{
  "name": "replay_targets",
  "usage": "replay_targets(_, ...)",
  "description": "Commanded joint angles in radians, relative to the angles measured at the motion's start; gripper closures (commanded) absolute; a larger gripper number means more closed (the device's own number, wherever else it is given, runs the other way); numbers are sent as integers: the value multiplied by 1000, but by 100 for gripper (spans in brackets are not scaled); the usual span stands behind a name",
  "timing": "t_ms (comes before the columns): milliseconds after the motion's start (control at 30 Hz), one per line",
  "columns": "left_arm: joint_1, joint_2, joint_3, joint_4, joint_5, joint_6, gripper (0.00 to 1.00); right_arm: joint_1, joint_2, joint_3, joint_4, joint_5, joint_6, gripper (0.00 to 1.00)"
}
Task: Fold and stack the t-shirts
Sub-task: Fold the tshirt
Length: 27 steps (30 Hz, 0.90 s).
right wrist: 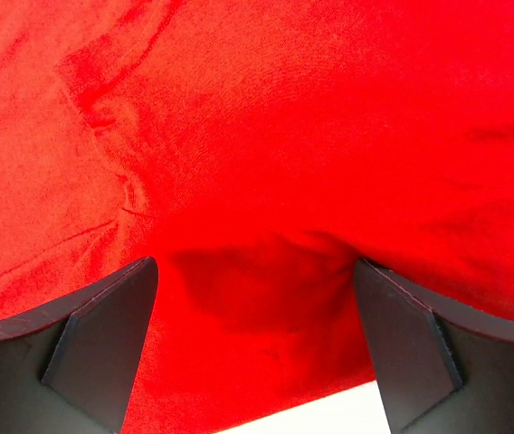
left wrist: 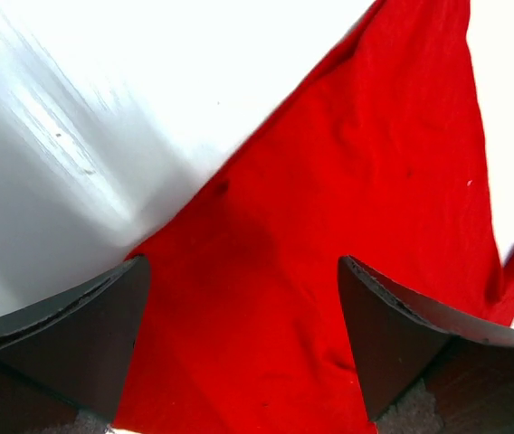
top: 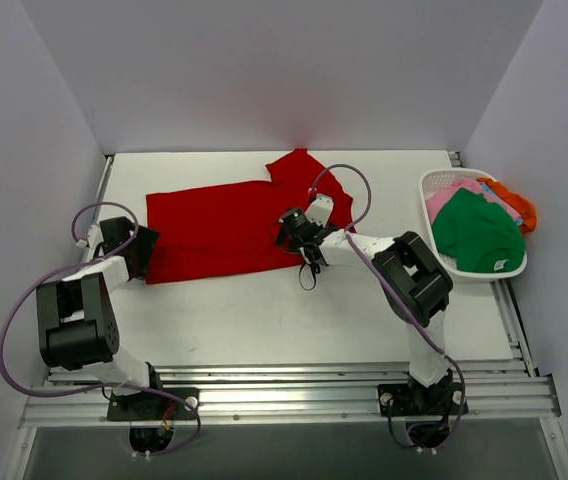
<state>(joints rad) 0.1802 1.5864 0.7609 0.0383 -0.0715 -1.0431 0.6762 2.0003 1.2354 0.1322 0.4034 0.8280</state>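
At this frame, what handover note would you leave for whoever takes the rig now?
Left pincer open over the left end of the red t-shirt, holding nothing.
Right pincer open over its right part, holding nothing.
The shirt lies spread on the table; green t-shirt, pink t-shirt and orange t-shirt in the basket.
Nothing stacked yet.
Left: fold red, then the rest, stack.

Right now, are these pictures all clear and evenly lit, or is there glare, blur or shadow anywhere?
Top view: sharp and evenly lit, with only soft shadows around the red t-shirt. Left wrist view: the white table shows streaky glare and washes out towards the top. Right wrist view: red fills the frame, with a dark shadow on the cloth under the right hand.
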Motion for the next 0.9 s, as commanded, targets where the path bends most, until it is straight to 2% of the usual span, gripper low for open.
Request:
replay_targets(0, 53, 18, 32, 41, 32, -17, 6, 8, 32, 16, -22, 0, -1, 15)
replay_targets(267, 111, 115, 144, 55, 49, -26, 6, 8, 31, 16, -19, -2, -1, 15)
replay_targets(467, 104, 47, 181, 110, 50, 46, 5, -9, -15, 35, -22, 15, -21, 14)
replay_targets(533, 100, 70, 267, 66, 61, 70, 5, -23, -46, 38, 4, 20, -36, 13)
replay_targets(633, 102, 176, 421, -9, 128, 115, 5, -92, -60, 61, 55, -32, -36, 11)
replay_targets(767, 100, 343, 564, -2, 226, 178, 5, -179, -48, 122, 107, -92, -62, 11)
replay_targets(867, 100, 452, 682, -32, 294, 202, 5, -228, 10, 235, 92, -133, -108, 11)
